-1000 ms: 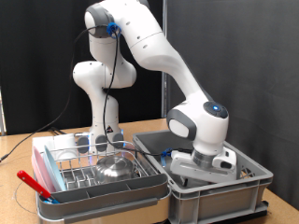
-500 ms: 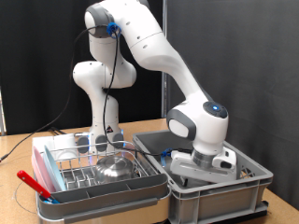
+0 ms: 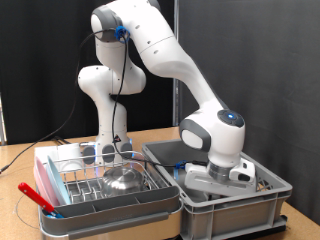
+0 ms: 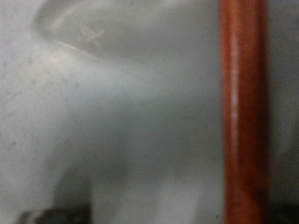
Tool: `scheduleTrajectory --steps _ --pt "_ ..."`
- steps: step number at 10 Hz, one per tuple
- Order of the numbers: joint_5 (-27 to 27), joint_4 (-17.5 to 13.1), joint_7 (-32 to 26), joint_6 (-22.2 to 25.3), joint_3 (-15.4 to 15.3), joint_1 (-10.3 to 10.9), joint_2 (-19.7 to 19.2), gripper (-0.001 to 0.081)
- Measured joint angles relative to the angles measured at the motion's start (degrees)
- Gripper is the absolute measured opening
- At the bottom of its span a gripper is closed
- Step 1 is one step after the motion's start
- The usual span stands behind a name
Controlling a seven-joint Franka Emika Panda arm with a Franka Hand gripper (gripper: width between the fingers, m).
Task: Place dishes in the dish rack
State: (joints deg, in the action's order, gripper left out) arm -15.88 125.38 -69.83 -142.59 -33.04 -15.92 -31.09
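The dish rack [image 3: 92,186], a silver wire rack in a grey tray, stands at the exterior view's lower left. A shiny steel bowl [image 3: 125,180] lies in it, and white things stand at its back. My gripper [image 3: 208,184] is lowered into the grey crate [image 3: 255,200] at the exterior view's right, and the crate wall hides its fingers. The wrist view is blurred and close. It shows a clear glass piece [image 4: 93,37] on the grey crate floor beside a red handle [image 4: 245,103]. Dark fingertips show at its bottom edge. The pale blue plate stands in the rack's left end.
Red-handled utensils [image 3: 35,197] lie across the rack tray's left end. The arm's white base [image 3: 108,110] stands behind the rack on the wooden table [image 3: 15,160]. A black curtain closes the back.
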Motion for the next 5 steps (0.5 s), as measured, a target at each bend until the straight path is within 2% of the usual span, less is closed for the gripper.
scheduleTrajectory --steps 1,2,3,5 --pt "0.0 -0.2 0.0 0.0 0.0 0.0 -0.1 0.0281" --pt "0.1 -0.3 0.0 0.0 0.0 0.0 -0.2 0.0281" --pt "0.4 -0.3 0.0 0.1 0.0 0.0 -0.2 0.0119" --pt "1.6 -0.3 -0.7 0.2 -0.4 -0.6 -0.2 0.0120"
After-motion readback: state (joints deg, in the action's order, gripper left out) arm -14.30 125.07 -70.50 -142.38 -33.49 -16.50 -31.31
